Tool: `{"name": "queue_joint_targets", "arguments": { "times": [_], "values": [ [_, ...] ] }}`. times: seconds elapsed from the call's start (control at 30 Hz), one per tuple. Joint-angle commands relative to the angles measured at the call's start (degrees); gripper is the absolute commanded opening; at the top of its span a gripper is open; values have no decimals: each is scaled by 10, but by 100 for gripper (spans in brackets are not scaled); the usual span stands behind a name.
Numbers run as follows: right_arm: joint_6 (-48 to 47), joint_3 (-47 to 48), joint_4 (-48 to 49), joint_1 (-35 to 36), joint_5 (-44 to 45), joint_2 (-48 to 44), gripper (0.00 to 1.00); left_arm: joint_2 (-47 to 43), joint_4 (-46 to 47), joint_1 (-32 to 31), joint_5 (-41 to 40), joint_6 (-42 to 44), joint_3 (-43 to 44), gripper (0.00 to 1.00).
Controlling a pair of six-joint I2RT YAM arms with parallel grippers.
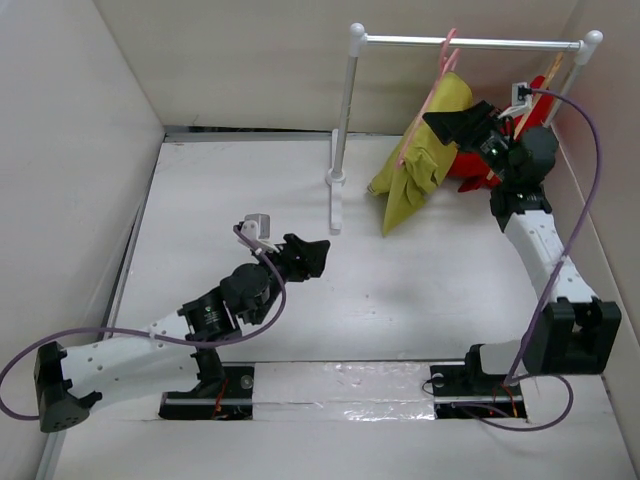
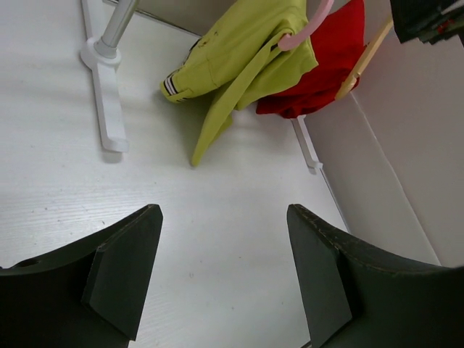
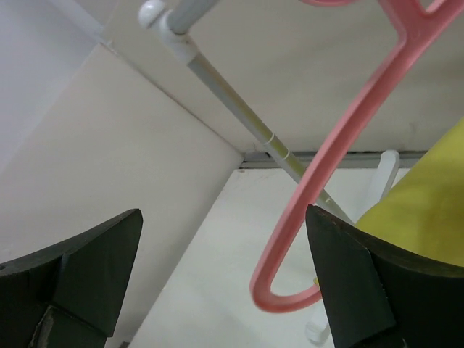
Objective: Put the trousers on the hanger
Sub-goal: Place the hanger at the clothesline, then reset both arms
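The trousers [image 1: 418, 170] hang folded over the pink hanger [image 3: 341, 145], which is hooked on the rail [image 1: 470, 42] at the back right, just beside a red garment [image 1: 472, 166]. The job looks close to finished. The right gripper [image 3: 223, 217] sits up at the hanger with its fingers spread wide, clasping nothing, and the pink frame runs through the gap. The left gripper [image 2: 223, 210] is released too, over the table [image 1: 400, 300] and well apart. The next move is probably a retreat, and the right arm should draw back without catching the frame.
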Motion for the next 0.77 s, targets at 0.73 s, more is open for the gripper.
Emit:
{"name": "queue_joint_targets", "arguments": {
  "times": [0.73],
  "values": [
    [-318,-301,-412,96,53,-662,100,-379,-178,-2,-98,-27,-63,69]
  ]
}}
